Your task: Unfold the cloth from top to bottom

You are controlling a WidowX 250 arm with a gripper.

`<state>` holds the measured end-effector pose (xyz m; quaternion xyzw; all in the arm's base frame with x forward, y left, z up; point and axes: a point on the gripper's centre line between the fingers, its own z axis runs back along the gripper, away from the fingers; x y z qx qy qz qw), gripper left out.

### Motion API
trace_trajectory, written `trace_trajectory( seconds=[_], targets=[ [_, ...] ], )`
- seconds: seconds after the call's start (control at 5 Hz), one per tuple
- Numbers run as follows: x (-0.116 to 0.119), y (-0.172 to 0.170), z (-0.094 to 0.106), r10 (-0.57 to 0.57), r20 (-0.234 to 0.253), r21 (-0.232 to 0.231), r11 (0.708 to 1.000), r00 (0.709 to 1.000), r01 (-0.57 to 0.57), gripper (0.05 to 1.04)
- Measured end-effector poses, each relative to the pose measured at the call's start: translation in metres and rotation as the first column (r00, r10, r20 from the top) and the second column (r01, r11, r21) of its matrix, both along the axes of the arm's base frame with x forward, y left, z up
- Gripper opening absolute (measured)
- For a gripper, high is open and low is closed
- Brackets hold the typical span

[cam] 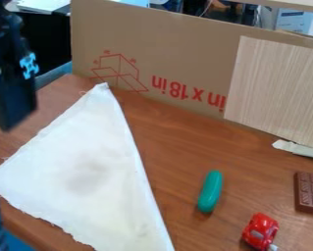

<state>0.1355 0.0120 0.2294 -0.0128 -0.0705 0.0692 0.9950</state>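
Single fixed view from above, slanting down across the nearby tabletop [185,132].

Soft, even daylight-bright light covers the table [178,142] (the cloth [113,142] palest), with faint shadows beside the red car [260,229].

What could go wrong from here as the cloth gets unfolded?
If the straight right side of the white cloth is the fold, opening it that way might cover or push the green toy and the red toy car. Its layers seem to lie flat together, so a grasp could pinch both and drag the whole cloth.
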Motion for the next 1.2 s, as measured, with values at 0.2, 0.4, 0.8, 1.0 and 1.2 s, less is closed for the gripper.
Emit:
trace_trajectory(
  seconds=[0.2,0.4,0.8,1.0,1.2],
  targets=[
    [0.023,0.024,-0.011,0.085,0.011,0.007,0.996,0.996,-0.085,1.0],
    [0.043,0.05,-0.025,0.154,0.023,0.004,0.988,0.988,-0.154,1.0],
    [0.086,0.102,-0.05,0.284,0.049,-0.007,0.959,0.958,-0.284,1.0],
    [0.109,0.128,-0.062,0.356,0.108,-0.025,0.934,0.928,-0.355,1.0],
    [0.132,0.145,-0.072,0.403,0.173,-0.022,0.914,0.899,-0.405,1.0]
  ],
)
